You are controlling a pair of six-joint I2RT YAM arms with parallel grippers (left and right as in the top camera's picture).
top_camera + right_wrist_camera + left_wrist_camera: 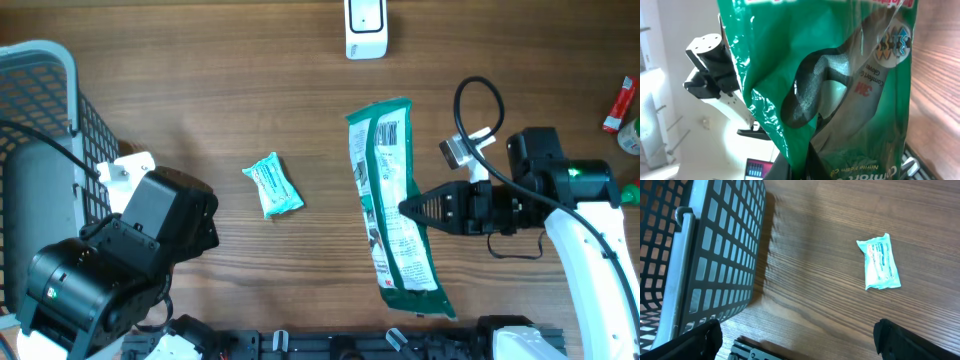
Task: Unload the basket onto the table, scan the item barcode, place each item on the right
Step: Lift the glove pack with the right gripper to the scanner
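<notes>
The right tool [408, 208] is closed on the edge of the green package [395, 245], lifted over the counter [250, 80], so the pick is done. Its barcode [388, 133] seems to face up, short of the white scanner [366, 28]; the scan is not yet done. The left tool [800, 345] stands wide, empty.

A brown wood-grain worktop [250, 90] is carrying several things. A small light-blue sealed packet [272, 186] is lying left of the middle. A grey mesh basket [92, 130] is sitting at the left edge. A white scanner [365, 30] is standing at the far edge, and a red item [619, 106] is lying at the right edge.
</notes>
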